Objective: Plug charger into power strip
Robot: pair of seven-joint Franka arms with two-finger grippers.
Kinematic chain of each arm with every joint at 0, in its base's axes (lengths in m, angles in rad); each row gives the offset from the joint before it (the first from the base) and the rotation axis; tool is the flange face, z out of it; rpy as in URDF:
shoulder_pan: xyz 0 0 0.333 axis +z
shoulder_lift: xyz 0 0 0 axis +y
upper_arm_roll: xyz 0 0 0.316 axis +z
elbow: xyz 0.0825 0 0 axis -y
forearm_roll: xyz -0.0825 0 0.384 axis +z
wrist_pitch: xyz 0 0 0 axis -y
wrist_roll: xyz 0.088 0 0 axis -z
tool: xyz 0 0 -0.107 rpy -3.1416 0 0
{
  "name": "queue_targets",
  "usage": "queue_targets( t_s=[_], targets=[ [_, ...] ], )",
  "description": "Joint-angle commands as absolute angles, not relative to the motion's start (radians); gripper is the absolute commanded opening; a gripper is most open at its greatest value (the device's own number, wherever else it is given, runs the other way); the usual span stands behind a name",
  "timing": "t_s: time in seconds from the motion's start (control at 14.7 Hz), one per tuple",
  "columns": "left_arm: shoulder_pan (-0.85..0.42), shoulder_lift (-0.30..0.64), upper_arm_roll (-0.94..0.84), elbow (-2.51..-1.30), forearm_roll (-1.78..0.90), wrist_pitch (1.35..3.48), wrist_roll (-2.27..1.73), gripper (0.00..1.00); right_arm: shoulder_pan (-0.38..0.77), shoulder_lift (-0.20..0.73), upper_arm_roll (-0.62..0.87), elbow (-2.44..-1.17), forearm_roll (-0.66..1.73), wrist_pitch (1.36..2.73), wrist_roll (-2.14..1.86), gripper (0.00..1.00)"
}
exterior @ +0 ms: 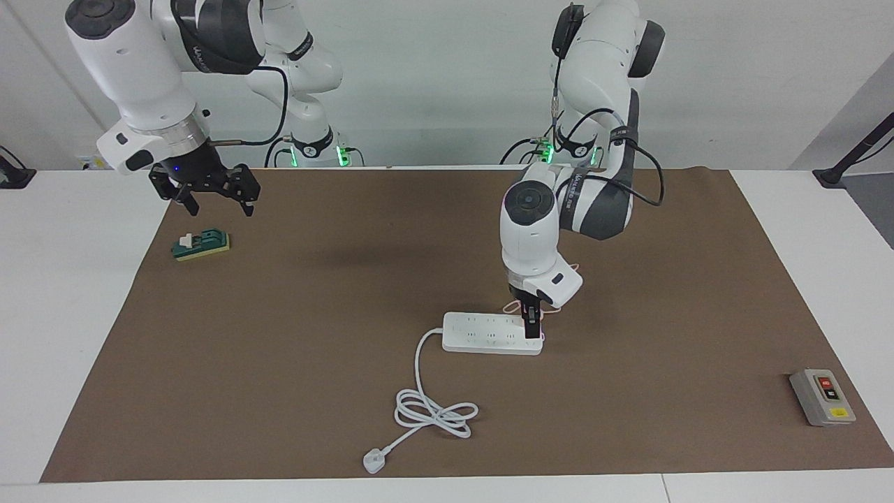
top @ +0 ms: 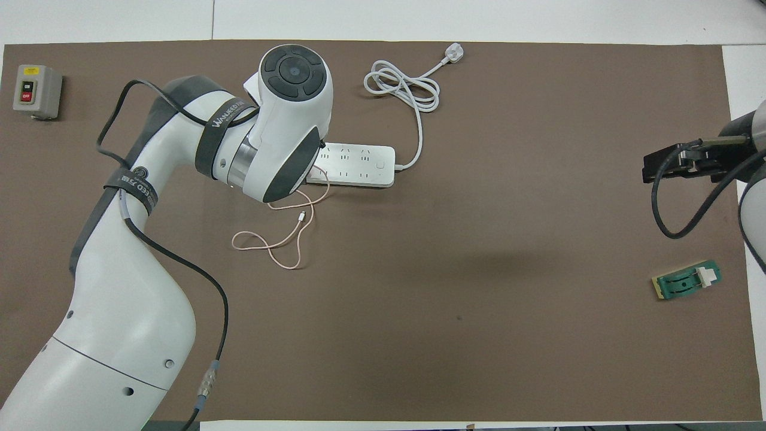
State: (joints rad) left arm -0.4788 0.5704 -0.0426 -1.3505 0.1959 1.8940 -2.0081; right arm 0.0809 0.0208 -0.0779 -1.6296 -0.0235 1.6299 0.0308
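The white power strip lies mid-table on the brown mat. My left gripper points straight down onto the strip's end toward the left arm's side. A sliver of the pink charger shows right under it at that end socket; whether it is gripped I cannot tell. In the overhead view the left wrist hides both. The charger's thin pink cable loops on the mat nearer to the robots than the strip. My right gripper hangs open and empty over the mat's edge at the right arm's end.
The strip's thick white cord coils farther from the robots and ends in a white plug. A small green block lies below the right gripper. A grey button box sits at the left arm's end.
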Motion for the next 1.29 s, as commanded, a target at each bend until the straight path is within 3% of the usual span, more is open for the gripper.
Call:
queue_targets(
  t_s=[0.0, 0.68, 1.22],
  targets=[
    [-0.459, 0.526, -0.043, -1.350, 0.167, 1.865, -1.982, 1.00, 0.067, 0.008, -0.069, -1.635, -0.006, 1.620, 0.020, 1.00],
    [-0.382, 0.289, -0.035, -1.351, 0.072, 1.666, -1.510, 1.00, 0.067, 0.009, -0.069, -1.635, -0.006, 1.620, 0.020, 1.00],
    [-0.203, 0.183, -0.035, -1.350, 0.074, 1.552, -0.910, 1.00, 0.067, 0.009, -0.069, -1.635, -0.006, 1.620, 0.020, 1.00]
  ],
)
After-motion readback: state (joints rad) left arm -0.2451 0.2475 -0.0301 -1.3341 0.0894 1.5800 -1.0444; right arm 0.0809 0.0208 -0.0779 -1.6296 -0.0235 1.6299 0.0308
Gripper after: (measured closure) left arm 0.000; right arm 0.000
